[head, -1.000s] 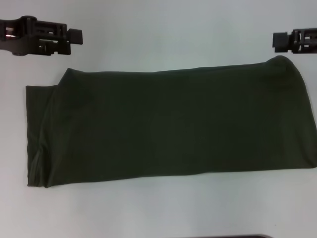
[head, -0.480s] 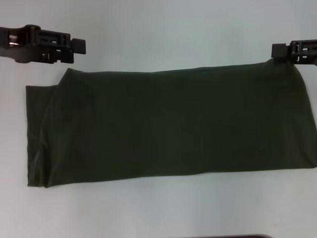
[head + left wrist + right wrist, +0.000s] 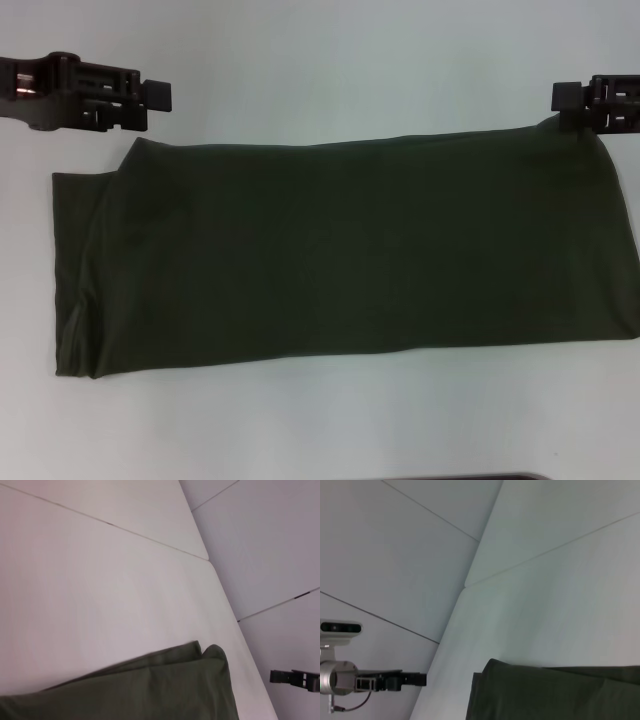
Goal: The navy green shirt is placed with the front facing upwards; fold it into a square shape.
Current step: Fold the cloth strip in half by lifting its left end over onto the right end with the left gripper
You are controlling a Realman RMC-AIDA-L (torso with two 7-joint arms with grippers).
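Up beyond the far edge of the shirt (image 3: 340,255), the left gripper (image 3: 158,95) hovers just off its far left corner, not touching cloth; whether it is parted or clenched I cannot tell. The right gripper (image 3: 566,96) sits right at the shirt's far right corner, apparently meeting the raised hem, though its grip cannot be made out either. The shirt lies on the pale worktop (image 3: 330,60) as a long dark green band, plain side up, already folded lengthwise. Judging from this, the risk is a lopsided lift: if only the right corner is caught while the left misses, the band would skew and the folded layers slide apart, spoiling a square.
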